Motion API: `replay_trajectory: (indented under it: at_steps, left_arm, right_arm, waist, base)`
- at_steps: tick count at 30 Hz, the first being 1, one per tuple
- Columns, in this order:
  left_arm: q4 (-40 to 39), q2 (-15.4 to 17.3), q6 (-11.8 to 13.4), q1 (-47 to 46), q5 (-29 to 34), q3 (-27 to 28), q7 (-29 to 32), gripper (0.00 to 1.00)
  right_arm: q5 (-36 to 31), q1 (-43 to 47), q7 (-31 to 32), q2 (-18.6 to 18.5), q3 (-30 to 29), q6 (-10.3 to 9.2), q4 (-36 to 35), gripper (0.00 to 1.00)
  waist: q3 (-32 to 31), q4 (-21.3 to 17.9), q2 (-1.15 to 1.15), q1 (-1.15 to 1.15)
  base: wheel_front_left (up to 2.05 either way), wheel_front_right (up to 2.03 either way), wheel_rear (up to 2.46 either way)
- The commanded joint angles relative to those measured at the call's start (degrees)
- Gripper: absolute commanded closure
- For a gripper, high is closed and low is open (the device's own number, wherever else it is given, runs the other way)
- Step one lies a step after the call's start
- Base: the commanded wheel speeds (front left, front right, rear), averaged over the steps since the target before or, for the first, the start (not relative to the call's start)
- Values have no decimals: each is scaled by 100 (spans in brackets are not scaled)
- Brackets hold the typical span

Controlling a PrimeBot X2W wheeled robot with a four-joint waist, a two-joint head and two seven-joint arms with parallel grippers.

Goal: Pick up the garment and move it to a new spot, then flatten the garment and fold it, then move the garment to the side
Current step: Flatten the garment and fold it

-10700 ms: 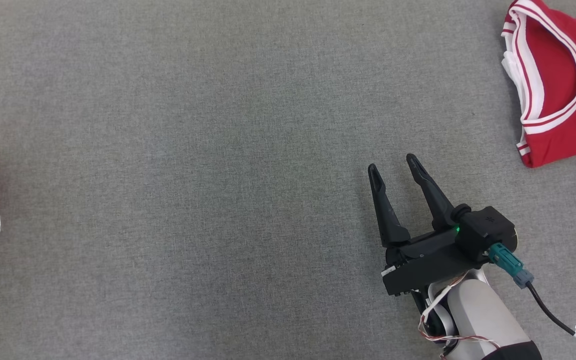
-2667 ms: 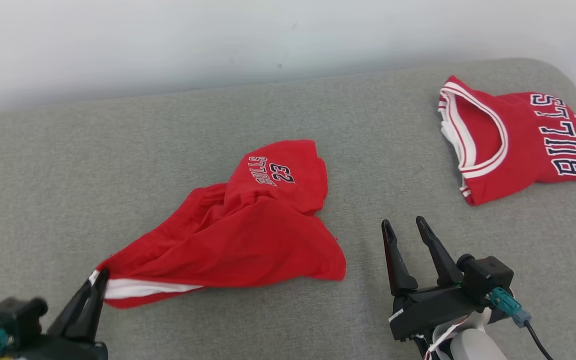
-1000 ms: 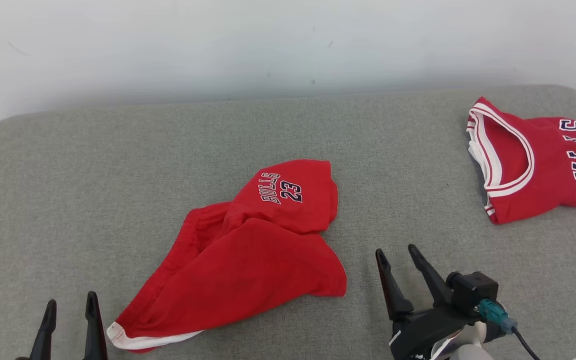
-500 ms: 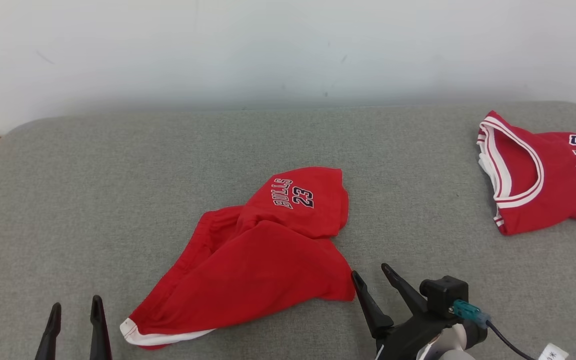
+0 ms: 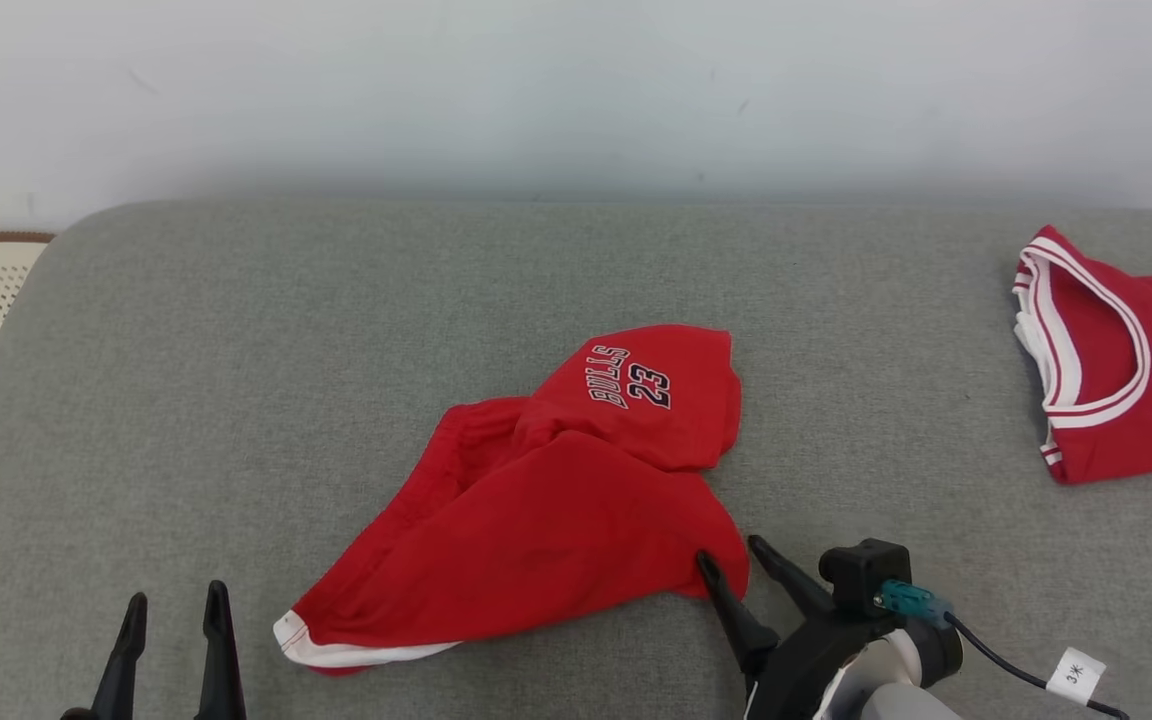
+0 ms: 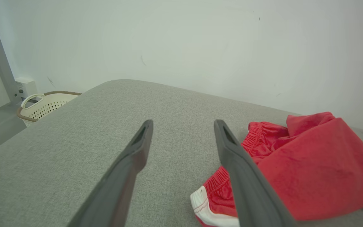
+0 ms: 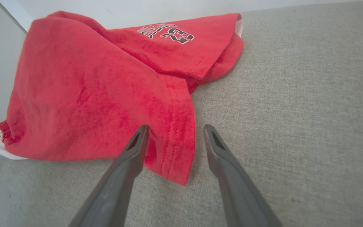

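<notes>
**DESK:** What can you read on the garment?

**FIELD:** The red shorts [image 5: 536, 530] lie rumpled mid-cushion, a little toward the front edge. Their upturned leg reads "BULLS 23" in dark, white-edged letters. A white band trims the hem at the front-left end.

**DESK:** Any other writing?

**FIELD:** A white tag [image 5: 1074, 672] on your right arm's cable shows a 3 and a small mark too fine to read. The folded red jersey [image 5: 1136, 400], white-trimmed at the neck, sits at the cushion's right edge, well apart from the shorts.

**DESK:** And the 2 grippers?

**FIELD:** Your left gripper [image 5: 176, 597], jaws wide and empty, hovers over the front-left of the grey cushion [image 5: 236, 350], just beside the white-banded hem. Your right gripper [image 7: 175, 127], jaws wide, straddles the shorts' front-right corner. 1 finger is over the cloth and the other over bare cushion. Whether it touches the cloth cannot be told.

**DESK:** Room to move?

**FIELD:** Bare cushion runs from the shorts to the rounded left edge, where a cream perforated basket [image 6: 47, 102] stands off the cushion. It also runs back to the white wall [image 5: 576, 90]. A broad open strip separates the shorts from the jersey.
</notes>
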Motion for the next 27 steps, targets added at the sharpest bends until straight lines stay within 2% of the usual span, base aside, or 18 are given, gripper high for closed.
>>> replay_trajectory:
  at_steps: [1, 2, 10, 15, 20, 27]
  left_arm:
    - [18, -6, -32, -58, 36, 8, -20, 0]
    - [28, -9, -30, -63, 43, 9, -20, 0]
    - [47, -18, -31, -51, 42, 91, -20, 0]
    - [54, -19, -20, 17, -6, 114, -20, 0]
    - [47, -20, 8, 93, -62, 128, -20, 0]
    - [16, -20, 79, 156, -114, 56, -20, 0]
  right_arm:
    - [36, -62, -43, 7, 57, -2, 23, 70]
    - [78, -83, -53, 13, 102, -2, 65, 100]
    - [217, -292, -301, -115, 191, -2, 79, 100]
    - [438, -227, -300, -316, 169, -2, -373, 100]
    - [609, -1, 46, -641, 133, -2, -1147, 100]
    - [789, 545, 1006, -1133, -95, -2, -2339, 100]
  waist:
    - [35, 41, 0, 0]
    - [41, 48, 0, 0]
    - [38, -47, 0, 0]
    - [-6, -190, 0, 0]
    - [-49, -349, 0, 0]
    - [-105, -472, 0, 0]
  base:
    - [0, 0, 0]
    - [0, 0, 0]
    - [0, 0, 0]
    - [0, 0, 0]
    - [0, 0, 0]
    - [0, 0, 0]
